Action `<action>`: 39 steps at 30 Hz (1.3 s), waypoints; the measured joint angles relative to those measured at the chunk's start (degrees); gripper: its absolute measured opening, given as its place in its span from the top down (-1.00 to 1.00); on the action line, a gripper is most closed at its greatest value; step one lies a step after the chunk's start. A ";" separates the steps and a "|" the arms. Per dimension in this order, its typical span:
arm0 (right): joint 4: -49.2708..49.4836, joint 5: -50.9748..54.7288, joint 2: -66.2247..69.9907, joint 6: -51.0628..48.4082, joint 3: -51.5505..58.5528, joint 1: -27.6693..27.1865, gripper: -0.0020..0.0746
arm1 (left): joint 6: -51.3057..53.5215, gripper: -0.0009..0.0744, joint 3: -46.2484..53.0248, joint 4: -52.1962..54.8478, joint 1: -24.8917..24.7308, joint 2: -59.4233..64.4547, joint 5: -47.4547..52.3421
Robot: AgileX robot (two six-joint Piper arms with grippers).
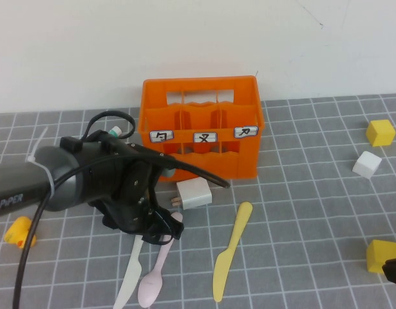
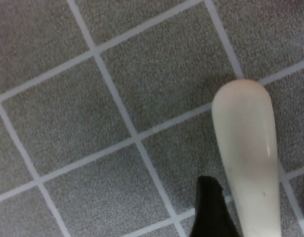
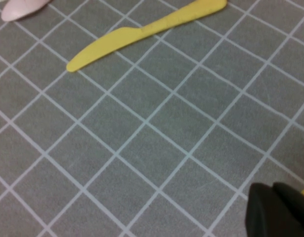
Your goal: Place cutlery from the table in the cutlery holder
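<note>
1. High view: left gripper [image 1: 149, 225] hung low over the handle ends of the white knife [image 1: 130, 277] and pink spoon [image 1: 152, 273], which lay side by side and near touching on the table [image 1: 301, 212]. The gripper body hid its fingers; could not tell how wide they stood or whether they held anything.
2. Yellow knife [image 1: 230, 251] lay apart, to the right of the spoon. Holder [image 1: 198, 129] stood behind the arm, compartments looking empty. A white block [image 1: 194, 193] sat between the holder and the cutlery.
3. Right gripper [image 1: 394, 270] showed only as a dark sliver at the frame's right edge, beside a yellow cube [image 1: 381, 254]; its opening could not be told.
4. Left wrist view: a rounded cream handle end, probably the white knife [image 2: 248, 158], lay flat on the grid with one dark fingertip [image 2: 213, 210] just beside it. The second finger was out of frame, so grip remained unconfirmed.
5. Right wrist view: yellow knife [image 3: 142, 32] and the spoon tip [image 3: 23, 7] across bare grid; a dark gripper part at one corner, opening not shown.
6. Risks, as judged: spoon and knife lay so close that closing could catch both or nudge the spoon; a flat, slim handle could slip out.
7. Only the high view showed the holder; only the left wrist view showed finger-to-handle spacing.
</note>
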 joint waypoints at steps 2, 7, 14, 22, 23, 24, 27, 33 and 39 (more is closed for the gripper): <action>-0.08 0.23 0.00 -0.09 0.00 0.00 0.95 | -0.56 -0.02 -0.09 0.66 -0.13 0.10 0.11; -0.08 0.23 0.00 -0.22 0.00 0.00 0.95 | -2.80 0.10 -0.21 4.09 -0.37 0.45 -0.43; -0.08 0.23 0.00 -0.70 0.00 0.00 0.95 | -4.31 0.63 -0.22 5.17 -0.37 0.56 -0.81; -0.08 0.23 0.00 -0.94 0.00 0.00 0.95 | -4.49 0.88 -0.56 6.50 -0.37 0.08 -0.49; -0.08 0.23 0.00 -0.94 0.00 0.00 0.95 | -4.49 0.89 -0.56 6.50 -0.37 -0.04 -0.35; -0.08 0.23 0.00 -0.94 0.00 0.00 0.95 | -4.49 0.89 -0.56 6.50 -0.37 -0.13 -0.36; -0.08 0.23 0.00 -0.94 0.00 0.00 0.95 | -4.49 0.92 -0.56 6.54 -0.37 -0.75 0.09; -0.08 0.23 0.00 -1.16 0.00 0.00 0.95 | -4.63 0.93 -0.45 5.64 -0.37 -1.19 2.11; -0.08 0.23 0.00 -1.29 0.00 0.00 0.95 | -4.69 0.75 -0.45 4.30 -0.37 -0.60 2.22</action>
